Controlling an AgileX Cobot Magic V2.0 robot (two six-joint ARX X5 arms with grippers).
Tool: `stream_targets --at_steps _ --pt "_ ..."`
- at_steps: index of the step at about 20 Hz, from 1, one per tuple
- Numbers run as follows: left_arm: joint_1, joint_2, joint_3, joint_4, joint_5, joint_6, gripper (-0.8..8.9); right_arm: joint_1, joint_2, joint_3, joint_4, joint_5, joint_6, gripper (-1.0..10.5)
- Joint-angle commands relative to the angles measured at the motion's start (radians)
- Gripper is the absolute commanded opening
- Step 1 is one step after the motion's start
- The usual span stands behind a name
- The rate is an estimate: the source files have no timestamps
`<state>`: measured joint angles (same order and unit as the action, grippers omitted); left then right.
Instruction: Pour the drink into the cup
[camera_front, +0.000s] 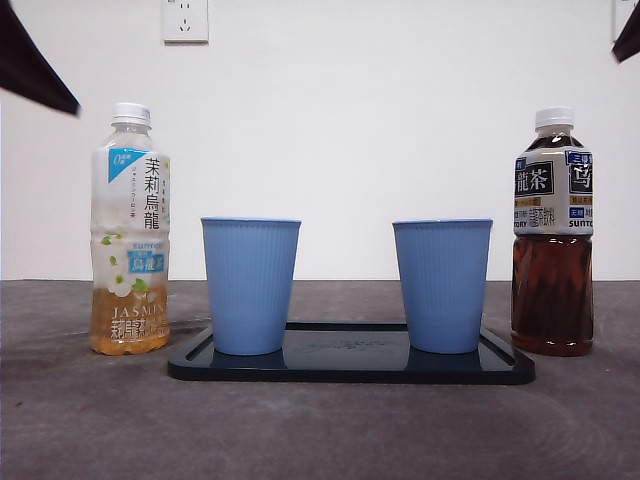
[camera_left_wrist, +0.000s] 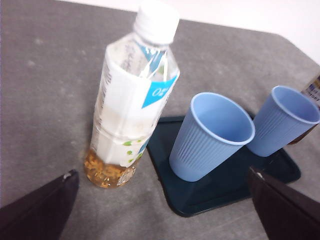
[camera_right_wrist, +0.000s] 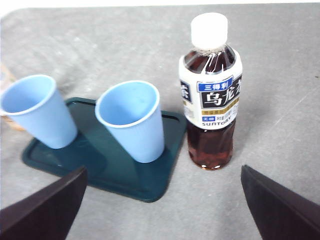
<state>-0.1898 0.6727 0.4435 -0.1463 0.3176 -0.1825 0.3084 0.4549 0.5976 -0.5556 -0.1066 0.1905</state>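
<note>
On the grey bench (camera_front: 320, 430) a dark tray (camera_front: 350, 368) carried two empty blue cups, one (camera_front: 250, 285) near a capped jasmine tea bottle (camera_front: 130, 235), the other (camera_front: 442, 285) near a capped oolong tea bottle (camera_front: 553, 235). A wall socket (camera_front: 185, 20) sat above. The left gripper (camera_left_wrist: 165, 210) and right gripper (camera_right_wrist: 162, 205) hovered with fingers wide apart, holding nothing.

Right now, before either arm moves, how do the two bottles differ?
The jasmine tea bottle holds only a shallow layer of pale amber drink; the oolong tea bottle is nearly full of dark brown drink. The jasmine bottle's label is mostly white with green leaves; the oolong bottle's is a white and dark blue band. The jasmine bottle stands beside one end of the tray, the oolong bottle beside the other. Both are upright, with white caps on.
</note>
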Motion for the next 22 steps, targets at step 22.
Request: stream_targets --at_steps 22 --pt "-0.089 0.822 -0.005 0.869 -0.188 0.092 5.62 0.006 -0.087 0.01 -0.028 -0.024 0.033 4.9"
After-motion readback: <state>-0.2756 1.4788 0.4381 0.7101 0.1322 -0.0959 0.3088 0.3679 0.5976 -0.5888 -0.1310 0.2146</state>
